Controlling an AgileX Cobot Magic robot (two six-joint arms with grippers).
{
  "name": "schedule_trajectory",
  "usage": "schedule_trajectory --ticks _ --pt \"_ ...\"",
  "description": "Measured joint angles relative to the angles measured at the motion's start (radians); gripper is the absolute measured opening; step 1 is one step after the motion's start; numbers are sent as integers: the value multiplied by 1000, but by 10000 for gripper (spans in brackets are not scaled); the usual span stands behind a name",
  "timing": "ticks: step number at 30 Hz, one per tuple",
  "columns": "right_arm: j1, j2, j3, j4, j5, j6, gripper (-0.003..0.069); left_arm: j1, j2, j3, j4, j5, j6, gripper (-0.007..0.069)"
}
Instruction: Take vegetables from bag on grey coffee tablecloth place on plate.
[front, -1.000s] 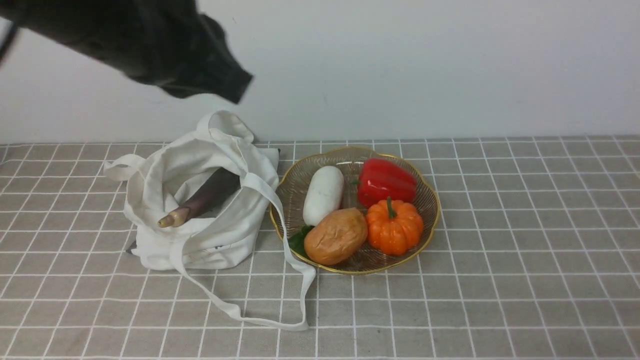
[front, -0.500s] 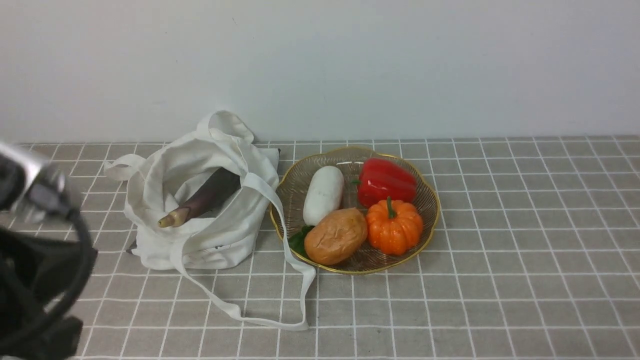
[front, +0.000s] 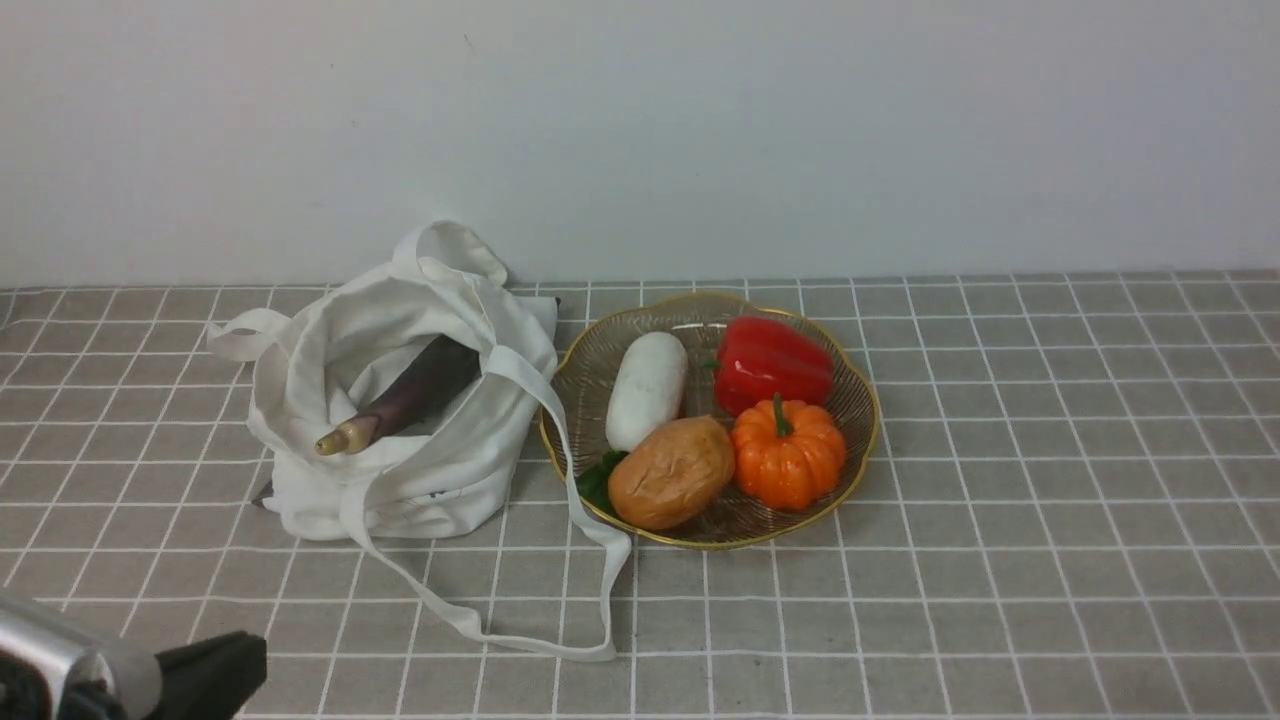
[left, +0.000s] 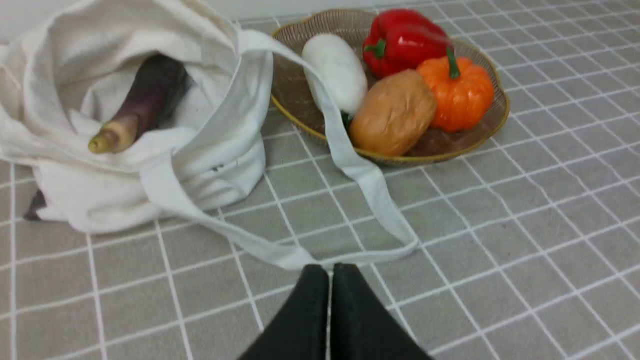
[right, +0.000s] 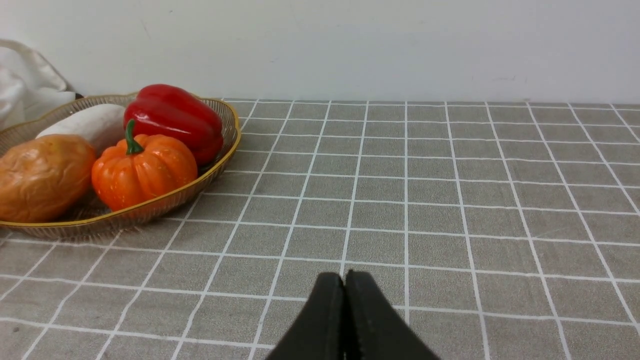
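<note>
Grey-beige grid tablecloth (front: 1000, 560) is covering the whole surface, lying flat, and running back to a plain white wall (front: 700, 130). The plate (front: 877, 425) is sitting mid-table, with the bag (front: 440, 470) slumping open just beside it at its 9 o'clock. The eggplant (front: 415, 390) is lying inside the bag mouth, tan stem end poking out toward 8 o'clock and purple body going under a fold of cloth. The potato (front: 670, 472) is resting on the plate at 7 o'clock, touching the orange pumpkin (front: 788, 455) at 5. The red pepper (front: 772, 362) is sitting at 1 and a white oblong vegetable (front: 647, 388) at 10, with a green leaf (front: 598, 480) peeking out by the potato. One bag strap (front: 600, 540) is draping over the plate rim near 8 o'clock and looping onto the cloth toward 6. The left gripper (left: 330, 268) is hovering low at the front edge, jaws together and gripping nothing, with the strap loop just beyond its tips. The right gripper (right: 345, 275) is sitting at 4 o'clock of the plate, well apart from it, jaws pressed together and empty.
</note>
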Motion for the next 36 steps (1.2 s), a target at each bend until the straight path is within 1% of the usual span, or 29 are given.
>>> schedule_trajectory --ticks 5,9,11,15,16,20,21,23,25,29,36 --pt "0 0 0 0 0 0 -15 0 0 28 15 31 2 -5" --pt "0 0 0 0 0 1 -15 1 -22 47 60 30 2 -5" --pt "0 0 0 0 0 1 -15 16 -98 75 113 13 1 -5" --pt "0 0 0 0 0 1 -15 120 -224 156 143 -8 0 -5" --pt "0 0 0 0 0 1 -15 175 -273 186 151 -9 0 -5" --pt "0 0 0 0 0 1 -15 274 -350 243 164 -8 0 -5" --pt "0 0 0 0 0 1 -15 324 -385 264 168 -8 0 -5" --pt "0 0 0 0 0 1 -15 378 -421 284 172 -7 0 -5" --pt "0 0 0 0 0 1 -15 403 -443 290 179 -5 0 -5" --pt "0 0 0 0 0 1 -15 410 -453 290 201 -5 0 -5" --pt "0 0 0 0 0 1 -15 384 -453 291 211 6 0 -5"
